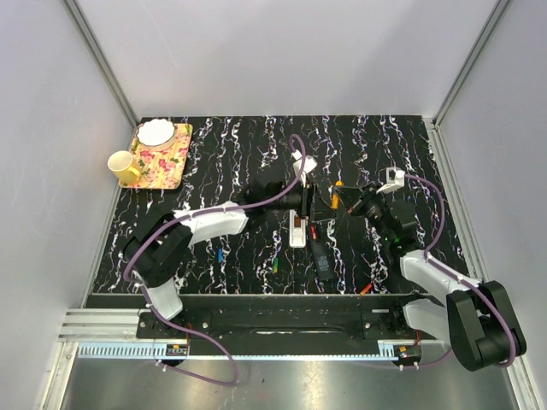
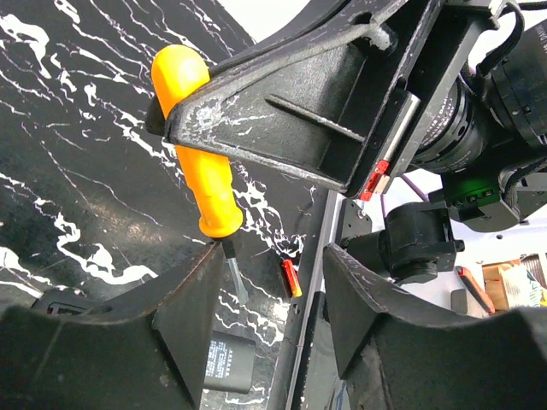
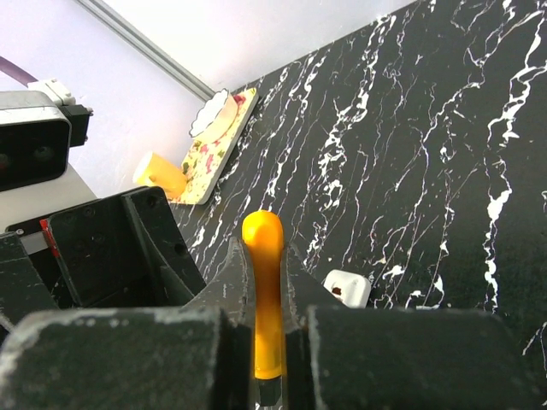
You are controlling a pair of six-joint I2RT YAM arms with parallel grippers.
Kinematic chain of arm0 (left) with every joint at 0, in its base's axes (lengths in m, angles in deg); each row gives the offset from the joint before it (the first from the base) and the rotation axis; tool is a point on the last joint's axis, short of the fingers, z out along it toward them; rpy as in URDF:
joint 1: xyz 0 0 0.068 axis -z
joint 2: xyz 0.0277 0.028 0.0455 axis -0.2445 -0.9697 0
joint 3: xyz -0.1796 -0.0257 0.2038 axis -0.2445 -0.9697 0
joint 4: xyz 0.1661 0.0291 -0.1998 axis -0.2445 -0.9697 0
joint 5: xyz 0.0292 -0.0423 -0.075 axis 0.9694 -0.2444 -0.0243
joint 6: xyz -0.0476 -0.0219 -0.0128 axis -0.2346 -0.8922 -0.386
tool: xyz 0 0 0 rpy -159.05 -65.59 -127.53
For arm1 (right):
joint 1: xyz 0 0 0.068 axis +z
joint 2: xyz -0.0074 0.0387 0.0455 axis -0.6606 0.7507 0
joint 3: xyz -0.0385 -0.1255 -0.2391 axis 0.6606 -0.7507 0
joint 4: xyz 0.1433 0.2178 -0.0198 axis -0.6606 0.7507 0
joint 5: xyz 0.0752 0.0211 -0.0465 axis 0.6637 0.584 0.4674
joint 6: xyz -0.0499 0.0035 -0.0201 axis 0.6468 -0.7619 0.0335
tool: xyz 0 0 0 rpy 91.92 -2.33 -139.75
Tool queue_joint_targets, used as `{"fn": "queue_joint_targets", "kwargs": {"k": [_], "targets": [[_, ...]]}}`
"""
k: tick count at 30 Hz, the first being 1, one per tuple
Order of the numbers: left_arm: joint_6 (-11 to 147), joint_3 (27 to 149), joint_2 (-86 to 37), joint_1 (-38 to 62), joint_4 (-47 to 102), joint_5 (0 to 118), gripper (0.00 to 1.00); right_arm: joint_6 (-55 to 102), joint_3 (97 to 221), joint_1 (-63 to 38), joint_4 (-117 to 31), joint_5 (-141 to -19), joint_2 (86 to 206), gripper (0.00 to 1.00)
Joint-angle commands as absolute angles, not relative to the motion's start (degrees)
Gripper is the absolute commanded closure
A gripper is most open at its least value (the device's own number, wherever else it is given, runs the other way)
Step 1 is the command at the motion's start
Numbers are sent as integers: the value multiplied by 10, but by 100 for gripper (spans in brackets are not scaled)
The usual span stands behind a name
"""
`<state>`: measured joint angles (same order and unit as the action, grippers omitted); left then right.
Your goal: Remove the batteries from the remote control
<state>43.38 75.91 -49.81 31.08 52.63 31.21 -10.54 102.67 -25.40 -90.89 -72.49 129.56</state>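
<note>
My right gripper [image 1: 342, 203] is shut on the orange handle of a screwdriver [image 3: 265, 290], whose blade [image 2: 236, 280] points down at the table. My left gripper [image 1: 306, 205] is open right beside it. The table's edge shows between its fingers, close to the right one. A white remote [image 1: 297, 232] lies just below the left gripper, and a black remote [image 1: 323, 258] lies nearer. A red battery [image 2: 291, 278] lies between the left fingers' view line; it also shows from above [image 1: 314, 231]. Blue [image 1: 220, 254], green [image 1: 278, 265] and orange [image 1: 366, 289] batteries lie loose.
A floral tray [image 1: 167, 162] with a white bowl [image 1: 156, 132] sits at the far left corner, with a yellow mug [image 1: 126, 166] beside it. White walls with metal rails close in the table on three sides.
</note>
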Motion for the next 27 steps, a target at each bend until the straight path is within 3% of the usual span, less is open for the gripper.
{"fn": "queue_joint_targets", "kwargs": {"k": [1, 16, 21, 24, 27], "targets": [[425, 776, -522, 318, 582, 300, 46, -149, 1040, -239, -956, -697, 1264, 100], [468, 793, -543, 319, 506, 333, 44, -187, 1046, -240, -945, -680, 1209, 100], [443, 775, -532, 318, 564, 308, 100, -179, 1048, -240, -919, -672, 1204, 100], [451, 769, -511, 318, 551, 298, 100, -167, 1046, -240, -900, -670, 1203, 100], [476, 768, -485, 317, 505, 272, 100, -143, 1043, -241, -893, -644, 1199, 82]]}}
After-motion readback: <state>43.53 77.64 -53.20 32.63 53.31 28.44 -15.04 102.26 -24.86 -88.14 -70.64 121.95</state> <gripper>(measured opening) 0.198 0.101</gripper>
